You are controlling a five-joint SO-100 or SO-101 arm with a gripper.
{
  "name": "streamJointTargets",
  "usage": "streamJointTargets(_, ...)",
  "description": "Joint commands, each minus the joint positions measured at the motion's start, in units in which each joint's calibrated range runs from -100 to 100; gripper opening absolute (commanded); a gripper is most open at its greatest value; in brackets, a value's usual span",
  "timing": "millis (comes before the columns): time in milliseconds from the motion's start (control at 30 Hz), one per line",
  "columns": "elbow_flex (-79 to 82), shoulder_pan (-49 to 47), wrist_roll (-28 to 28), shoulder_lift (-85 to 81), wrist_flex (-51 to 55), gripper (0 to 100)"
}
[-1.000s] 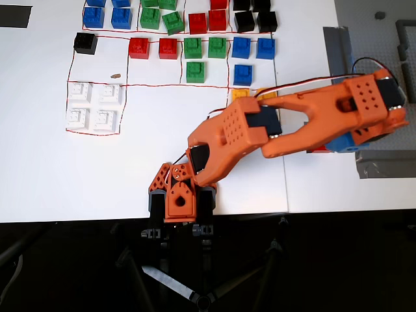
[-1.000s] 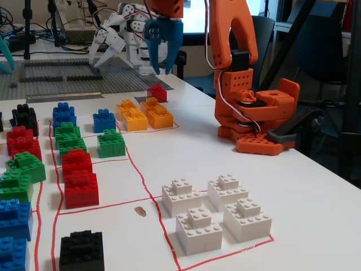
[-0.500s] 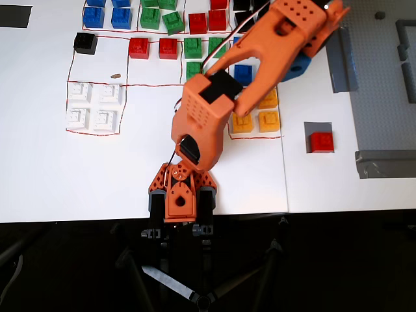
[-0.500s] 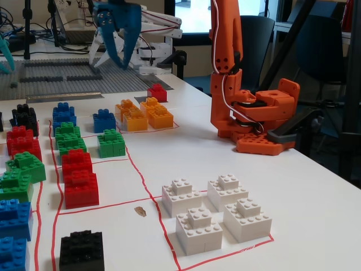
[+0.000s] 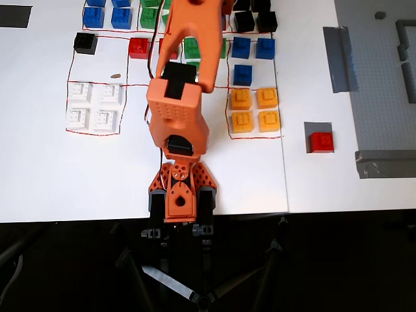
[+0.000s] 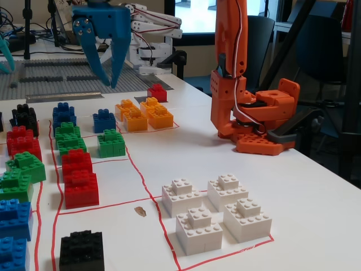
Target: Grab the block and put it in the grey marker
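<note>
Sitting on the grey marker (image 5: 307, 127), far to the right in the overhead view, the block (image 5: 321, 141) is looking done. The gripper (image 6: 107, 79) is hanging empty with its fingers closed, high over the blue bricks (image 6: 104, 120), well away from it.

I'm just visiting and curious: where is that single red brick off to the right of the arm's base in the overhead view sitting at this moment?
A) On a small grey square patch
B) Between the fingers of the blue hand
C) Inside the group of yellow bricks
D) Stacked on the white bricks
A: in the overhead view the red brick lies on the grey patch, apart from the empty blue hand.
</note>
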Motion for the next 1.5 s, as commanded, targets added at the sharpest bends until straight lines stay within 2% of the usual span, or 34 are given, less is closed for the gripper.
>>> streamJointTargets(0, -0.5, -3.8, -3.4, -8.8, -0.2, 0)
streamJointTargets(467, -0.4, -13.9, -10.2, -9.5, -0.2, 0)
streamJointTargets(1467, -1.2, -15.5, -10.1, -8.9, 0.6, 0)
